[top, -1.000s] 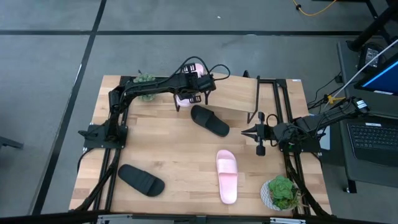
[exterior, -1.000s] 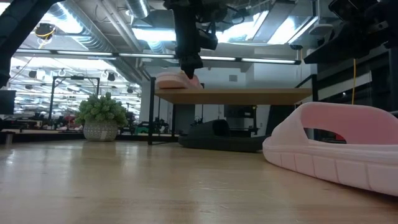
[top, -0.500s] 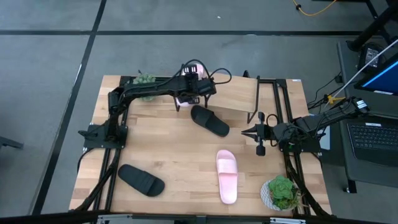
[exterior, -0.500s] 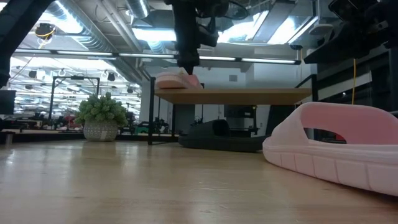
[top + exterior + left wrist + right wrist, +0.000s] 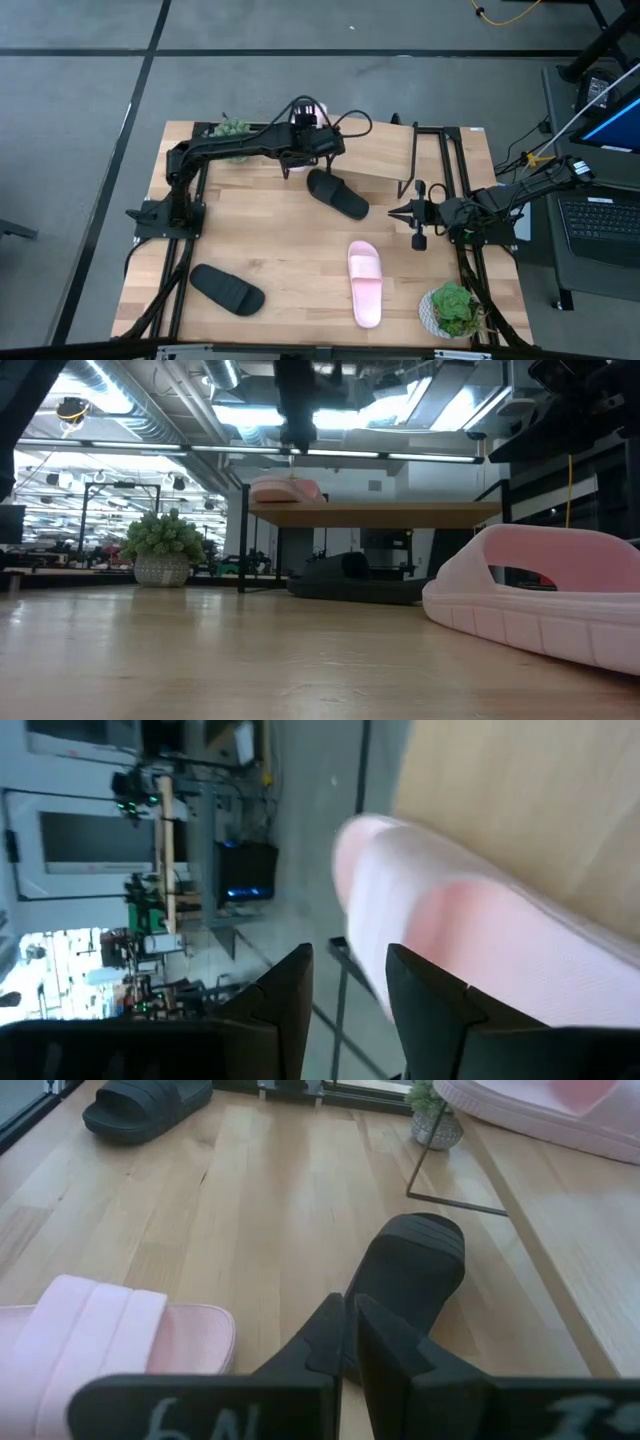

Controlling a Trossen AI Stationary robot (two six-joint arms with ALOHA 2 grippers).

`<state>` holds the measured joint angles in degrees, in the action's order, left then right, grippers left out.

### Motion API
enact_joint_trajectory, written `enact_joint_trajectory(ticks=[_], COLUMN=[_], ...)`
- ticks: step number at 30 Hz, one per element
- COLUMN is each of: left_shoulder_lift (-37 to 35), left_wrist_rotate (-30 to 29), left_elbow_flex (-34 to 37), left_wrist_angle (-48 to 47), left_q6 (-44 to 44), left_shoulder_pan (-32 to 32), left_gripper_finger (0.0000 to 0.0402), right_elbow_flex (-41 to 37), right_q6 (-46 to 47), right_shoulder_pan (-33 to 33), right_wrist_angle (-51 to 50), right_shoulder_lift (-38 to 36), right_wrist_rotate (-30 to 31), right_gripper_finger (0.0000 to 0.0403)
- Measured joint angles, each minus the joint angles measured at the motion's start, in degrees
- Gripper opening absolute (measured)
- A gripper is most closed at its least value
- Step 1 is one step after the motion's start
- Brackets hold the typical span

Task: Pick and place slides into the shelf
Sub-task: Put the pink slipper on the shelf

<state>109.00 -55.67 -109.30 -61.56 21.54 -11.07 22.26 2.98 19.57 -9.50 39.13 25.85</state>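
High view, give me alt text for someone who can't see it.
The left gripper hovers open over a pink slide resting on the shelf. On the table lie two black slides and another pink slide; the right gripper waits shut.

Two dark, cable-trailing jointed arms

pink slide (image 5: 287, 490) on shelf (image 5: 380, 513) | black slide (image 5: 337, 193) beside shelf | pink (image 5: 364, 282), black (image 5: 227, 289) on table

Two potted plants (image 5: 452, 308) (image 5: 233, 128) — opposite table corners — laptop (image 5: 602, 222) beside.
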Motion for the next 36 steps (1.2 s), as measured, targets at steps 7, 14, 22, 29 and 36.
enact_joint_trajectory(ticks=[7,14,22,29,36], left_shoulder_lift=[-5.05,-7.91,-7.93,-10.76,-19.16], left_wrist_rotate=[0.47,8.94,8.66,10.10,12.09], left_elbow_flex=[-1.13,-1.03,4.58,16.17,29.79], left_wrist_angle=[-0.32,-1.39,-0.66,9.53,19.19], left_q6=[-5.31,-13.51,-19.53,-21.37,-23.76], left_shoulder_pan=[3.06,6.70,11.25,14.66,16.42], left_gripper_finger=[0.0121,0.0079,0.0004,0.0003,0.0001], right_elbow_flex=[0.00,0.00,0.00,0.00,0.04], right_q6=[-0.02,1.90,2.69,2.69,2.73], right_shoulder_pan=[0.05,0.05,0.07,0.07,0.10], right_wrist_angle=[-0.35,-2.26,-2.38,-2.38,-2.29], right_shoulder_lift=[0.16,0.20,0.26,0.39,1.98], right_wrist_rotate=[0.00,0.00,-1.53,-3.56,-3.65], right_gripper_finger=[0.0030,0.0030,0.0030,0.0030,0.0030])
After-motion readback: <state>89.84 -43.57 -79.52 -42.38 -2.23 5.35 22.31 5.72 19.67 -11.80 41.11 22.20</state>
